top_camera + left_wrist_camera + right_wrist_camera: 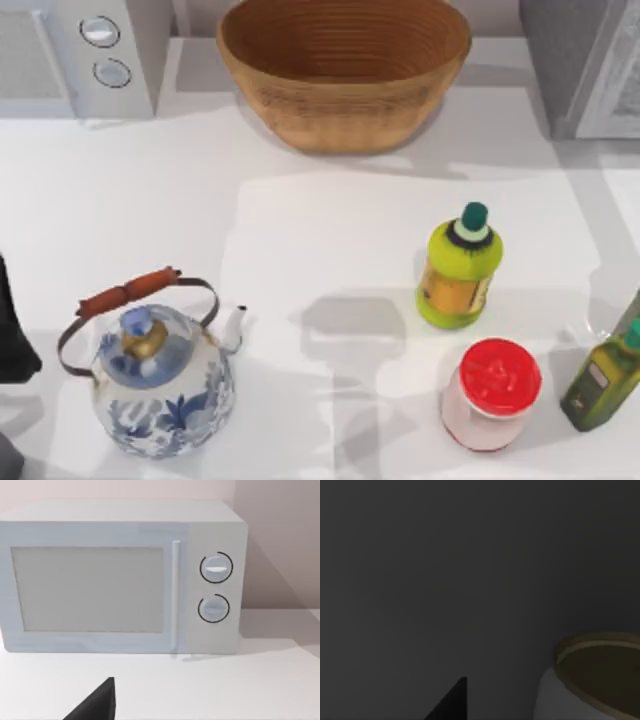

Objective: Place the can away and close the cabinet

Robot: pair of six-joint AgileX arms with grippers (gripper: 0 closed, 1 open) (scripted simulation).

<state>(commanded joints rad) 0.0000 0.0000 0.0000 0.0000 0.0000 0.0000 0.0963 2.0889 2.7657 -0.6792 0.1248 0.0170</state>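
Three camera views make up this moment.

From above, a white surface carries a woven basket at the back, a blue-and-white kettle near the front left, and to the right a yellow-green bottle, a red-lidded jar and an olive oil bottle at the edge. A microwave sits at the back left corner. At the back right corner stands a grey box, probably the cabinet. A dark part of the left arm pokes in at the left edge.

The left wrist view faces the microwave's shut door, with its two dials beside the handle. A black tip of the left pincer juts in; I cannot tell whether it is open or closed. This arm looks idle.

The right wrist view is dark. A pale can with a gold rim shows against a dim wall, which suggests it sits inside the cabinet. One black tip of the right pincer shows apart from the can; whether it grips anything I cannot tell.

My judgement: the can looks placed or nearly so. To do this step well, confirm the can stands free and upright, draw the right pincer straight out without brushing the rim, then push the cabinet shut.
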